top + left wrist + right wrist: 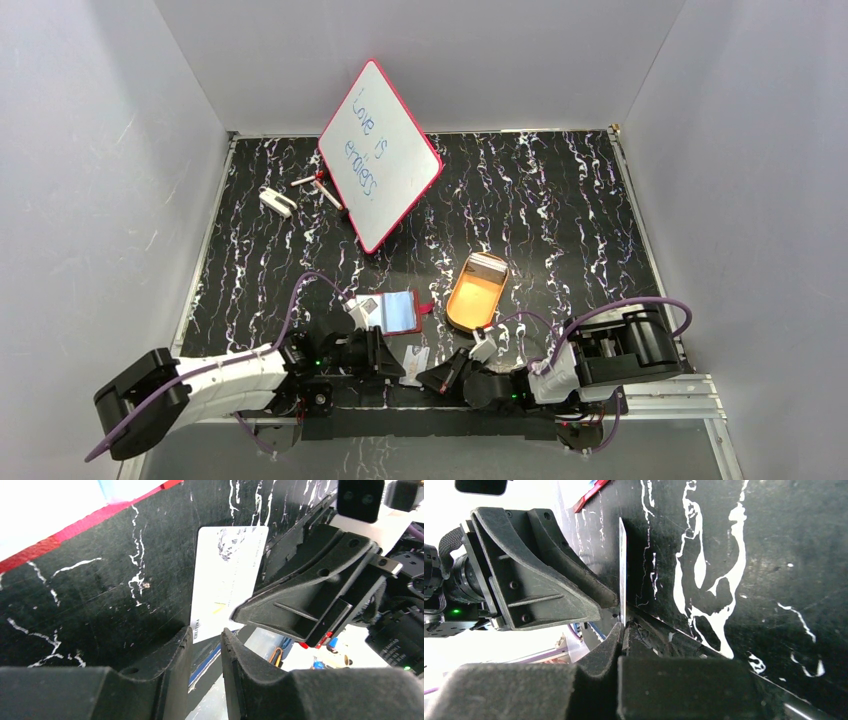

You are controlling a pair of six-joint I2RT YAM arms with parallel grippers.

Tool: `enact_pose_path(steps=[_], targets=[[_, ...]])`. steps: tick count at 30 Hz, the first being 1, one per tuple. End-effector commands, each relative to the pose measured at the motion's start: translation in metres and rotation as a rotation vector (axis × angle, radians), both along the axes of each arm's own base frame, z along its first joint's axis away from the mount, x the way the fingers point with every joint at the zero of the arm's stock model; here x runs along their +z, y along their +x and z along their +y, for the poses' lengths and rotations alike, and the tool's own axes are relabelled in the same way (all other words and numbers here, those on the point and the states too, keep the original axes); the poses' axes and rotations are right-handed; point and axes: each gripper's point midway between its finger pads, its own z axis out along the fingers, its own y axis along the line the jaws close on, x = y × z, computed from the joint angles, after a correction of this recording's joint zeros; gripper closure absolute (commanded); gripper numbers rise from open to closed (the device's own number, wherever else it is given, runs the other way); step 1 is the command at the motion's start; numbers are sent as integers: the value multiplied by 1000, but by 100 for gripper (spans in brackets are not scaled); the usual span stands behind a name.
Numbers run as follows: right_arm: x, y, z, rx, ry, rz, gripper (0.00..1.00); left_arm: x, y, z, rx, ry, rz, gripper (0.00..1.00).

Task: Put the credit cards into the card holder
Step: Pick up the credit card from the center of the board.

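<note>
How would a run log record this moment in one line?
right pincer: shut on pale whitish plastic credit card | left pincer: slightly open beside card | dark red folding card holder: lying open

Plain white walls stand on three sides: back wall (430,60), left wall (90,180), right wall (750,180). The worktop (560,200) between them is black, veined with white like marble. A pale metal rail (670,402) runs along its near right edge, under even light.
</note>
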Motion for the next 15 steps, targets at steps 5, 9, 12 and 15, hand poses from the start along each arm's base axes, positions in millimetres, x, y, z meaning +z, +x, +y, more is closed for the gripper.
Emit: enact_pose_path(steps=[5,9,12,15], targets=[[30,-5,12,107,-35,-152,100,3,7,24,43,154,-56,70],[47,-6,17,148,-98,-225,100,32,27,33,130,160,-166,66],[61,-3,17,158,-123,-281,100,55,47,47,227,195,-259,61],[70,8,14,168,-157,-315,100,63,58,59,298,229,-308,55]])
